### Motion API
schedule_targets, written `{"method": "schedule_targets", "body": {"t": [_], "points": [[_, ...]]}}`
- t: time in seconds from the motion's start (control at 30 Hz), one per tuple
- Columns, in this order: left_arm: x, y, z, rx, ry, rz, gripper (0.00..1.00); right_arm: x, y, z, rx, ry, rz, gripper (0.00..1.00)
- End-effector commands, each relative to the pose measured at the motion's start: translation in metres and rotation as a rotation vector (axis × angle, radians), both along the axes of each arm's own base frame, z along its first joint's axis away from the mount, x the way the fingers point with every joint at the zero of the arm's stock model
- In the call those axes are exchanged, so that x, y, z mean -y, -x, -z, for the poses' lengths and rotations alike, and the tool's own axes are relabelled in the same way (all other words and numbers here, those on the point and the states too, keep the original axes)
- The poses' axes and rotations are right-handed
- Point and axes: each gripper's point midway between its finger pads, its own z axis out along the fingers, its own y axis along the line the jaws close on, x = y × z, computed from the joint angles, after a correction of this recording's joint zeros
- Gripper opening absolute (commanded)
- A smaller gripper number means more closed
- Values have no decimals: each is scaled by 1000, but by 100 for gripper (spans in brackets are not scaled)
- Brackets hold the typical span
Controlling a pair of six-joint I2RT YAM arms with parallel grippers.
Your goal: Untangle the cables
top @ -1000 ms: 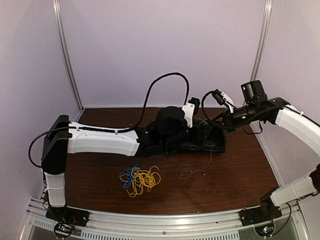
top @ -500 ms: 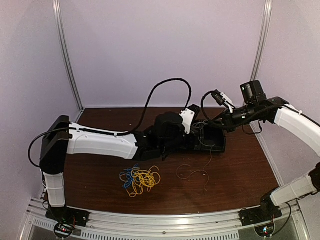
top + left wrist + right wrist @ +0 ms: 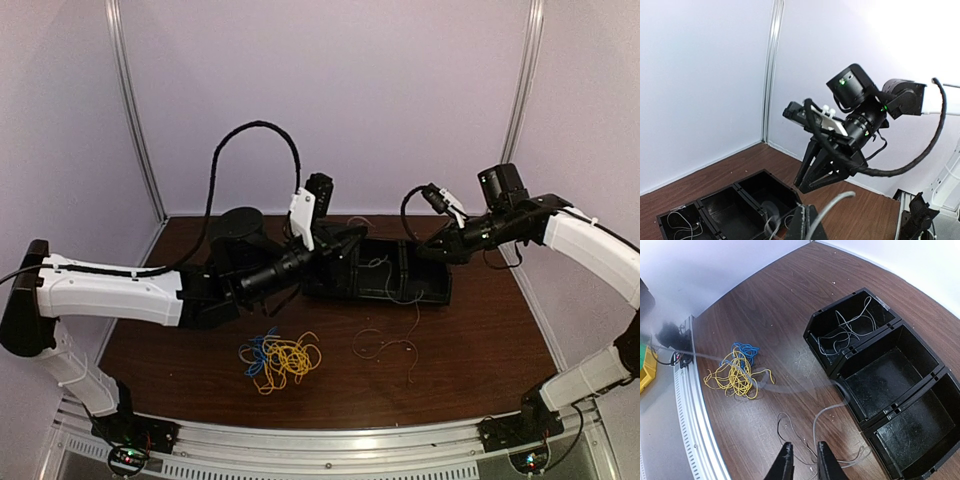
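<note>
Top external view: nearest, a yellow-blue bundle (image 3: 282, 358) lies on the table (image 3: 180, 370), with a loose grey strand (image 3: 385, 345) to its right. Beyond, the tray (image 3: 440, 295) holds grey cables (image 3: 847, 330) (one end compartment). Above it the left gripper (image 3: 806, 212) is clamped on a grey cable (image 3: 832, 202). The right gripper (image 3: 803, 446) has its fingers slightly parted.

A pale grey cable (image 3: 790, 388) smears into blur, and the left claw (image 3: 805, 223) is cut off below.
</note>
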Motion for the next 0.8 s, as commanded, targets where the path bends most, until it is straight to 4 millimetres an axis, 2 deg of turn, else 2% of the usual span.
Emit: {"method": "schedule_targets", "body": {"t": [0.0,0.13,0.33,0.43,0.53,0.67,0.77], "points": [[-18,7,-45,38,157,4,0,2,9,-2,32,-4,-53,20],[-20,5,-46,32,153,4,0,1,14,2,28,-10,-73,16],[-21,8,-26,-15,152,36,0,-5,28,1,25,-45,-155,17],[-16,14,-11,-49,146,83,0,-5,28,3,33,-50,-163,19],[-6,17,22,-122,122,127,0,-3,25,16,21,-19,-151,19],[21,27,81,-236,42,215,0,1,27,39,-18,29,-154,19],[47,40,110,-276,-9,305,0,7,25,51,-26,75,-134,19]]}}
